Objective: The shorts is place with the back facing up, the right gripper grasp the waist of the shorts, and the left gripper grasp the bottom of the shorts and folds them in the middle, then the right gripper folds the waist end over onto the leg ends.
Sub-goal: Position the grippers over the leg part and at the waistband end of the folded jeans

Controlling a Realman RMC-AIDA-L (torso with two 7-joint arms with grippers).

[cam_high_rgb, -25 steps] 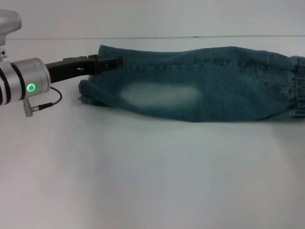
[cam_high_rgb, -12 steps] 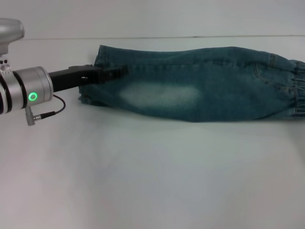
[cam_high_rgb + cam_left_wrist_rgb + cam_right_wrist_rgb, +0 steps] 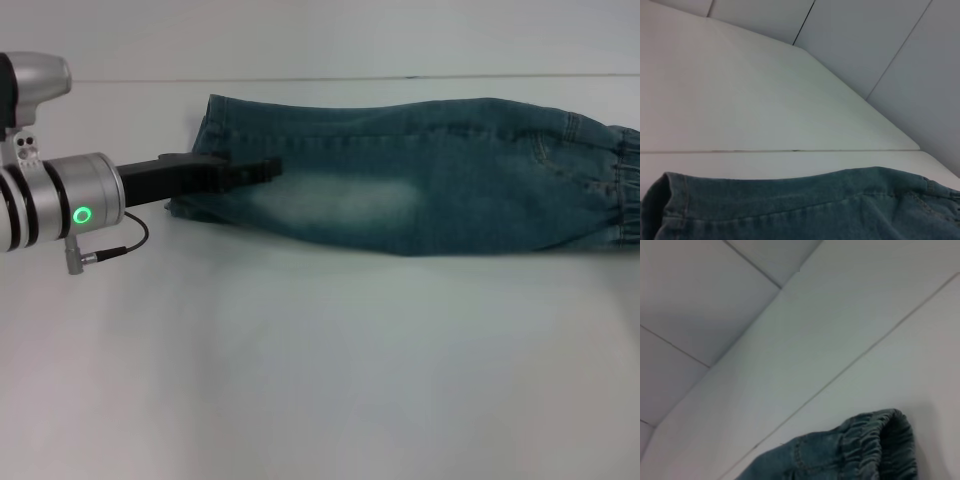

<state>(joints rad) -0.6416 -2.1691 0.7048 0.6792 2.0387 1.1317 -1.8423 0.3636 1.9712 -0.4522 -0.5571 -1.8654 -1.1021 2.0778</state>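
The shorts [image 3: 430, 180] lie folded lengthwise as one long blue-green denim strip across the far part of the table, with a pale faded patch near the left. The leg ends [image 3: 190, 205] are at the left and the gathered elastic waist [image 3: 628, 190] at the right edge of the head view. My left gripper [image 3: 265, 170], black with a silver wrist and green ring light, reaches in from the left and lies over the bottom of the shorts. The left wrist view shows the stitched hem [image 3: 662, 205]. The right wrist view shows the waist [image 3: 880, 445] close by; the right gripper itself is out of view.
The white table [image 3: 320, 370] stretches in front of the shorts toward me. A white wall stands behind the table's far edge [image 3: 120, 82]. A thin grey cable [image 3: 115, 250] hangs under the left wrist.
My left gripper has moved right and slightly toward me, sliding further over the leg ends of the shorts. The shorts have stayed in place.
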